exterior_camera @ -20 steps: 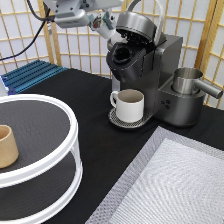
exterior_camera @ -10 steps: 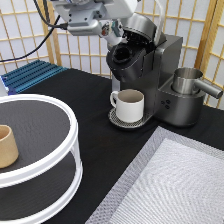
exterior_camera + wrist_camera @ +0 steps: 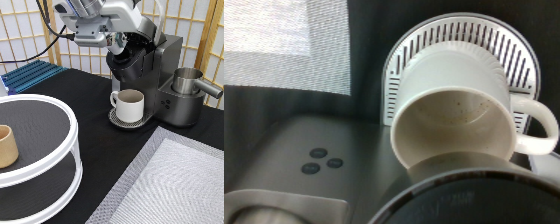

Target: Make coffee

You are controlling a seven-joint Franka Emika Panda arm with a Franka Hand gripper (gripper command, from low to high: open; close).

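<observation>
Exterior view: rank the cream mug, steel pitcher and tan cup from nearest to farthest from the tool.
The tool hovers at the coffee machine's top.
1. Cream mug, just below.
2. Steel pitcher, toward the view's right.
3. Tan cup, far left on the white stand.

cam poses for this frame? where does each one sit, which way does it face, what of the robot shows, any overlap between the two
Exterior view: fixed off the arm, looking down across the table at the coffee machine. The arm and pincer show at the exterior view's top, over the machine's brew head. A tan cup sits on a white stand at the exterior view's left.
Wrist view: on the hand, looking straight down at the cream mug on the drip tray; none of the robot's body shows.
Shared: mug, drip tray, the machine's buttons, the grey mat.
</observation>
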